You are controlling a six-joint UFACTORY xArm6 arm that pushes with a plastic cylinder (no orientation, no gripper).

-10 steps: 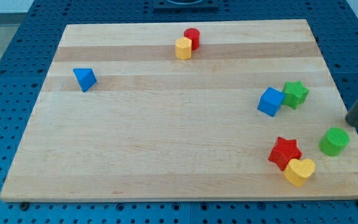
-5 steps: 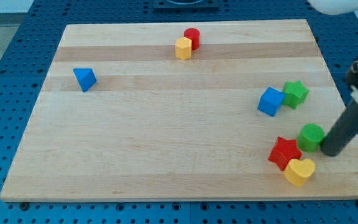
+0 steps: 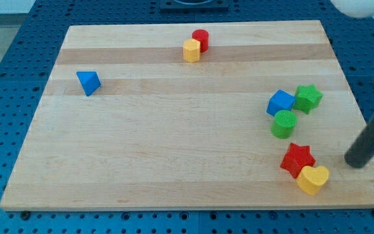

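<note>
My tip (image 3: 354, 162) rests on the board near the view's right edge, touching no block. The nearest blocks are the yellow heart (image 3: 312, 179) and the red star (image 3: 297, 159) to its left, pressed against each other. Farther up-left the green cylinder (image 3: 283, 123) sits against the lower side of the blue cube (image 3: 280, 103), with the green star (image 3: 308, 98) just to the cube's right.
A red cylinder (image 3: 201, 39) and a yellow hexagon block (image 3: 191, 50) touch each other near the view's top centre. A blue triangular block (image 3: 88, 82) lies alone at the upper left. The wooden board (image 3: 174, 149) sits on a blue pegboard.
The green cylinder slid left and upward from the right edge until it met the blue cube, nudging the cube slightly. My tip swept left behind it, then drew back to the right.
</note>
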